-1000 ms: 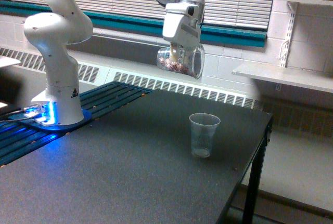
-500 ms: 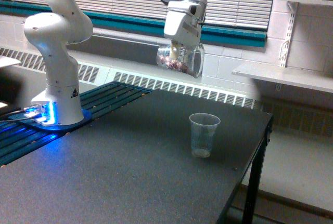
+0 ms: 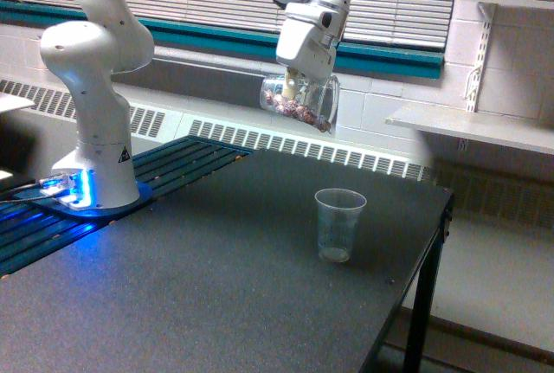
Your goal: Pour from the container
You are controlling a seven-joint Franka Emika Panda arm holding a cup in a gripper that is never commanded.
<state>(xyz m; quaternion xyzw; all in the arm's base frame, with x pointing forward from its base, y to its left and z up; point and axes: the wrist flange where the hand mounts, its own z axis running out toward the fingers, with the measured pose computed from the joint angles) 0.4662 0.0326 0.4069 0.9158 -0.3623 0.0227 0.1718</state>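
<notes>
The jar (image 3: 300, 103) tips further over than a second ago, its mouth now dipping toward the exterior view's right and the dark reddish bits inside sliding along its lower wall. The gripper (image 3: 299, 86) clamps the jar from above, high over the dark table (image 3: 216, 286). A small clear cup (image 3: 339, 224) stands upright on the table below, slightly to the exterior view's right.

Gripper (image 3: 299, 87) fingertips behind container (image 3: 300, 104); contents blurred

hand (image 3: 297, 87) gripping tilted container (image 3: 300, 104), apparently above cup (image 3: 338, 224)
</notes>
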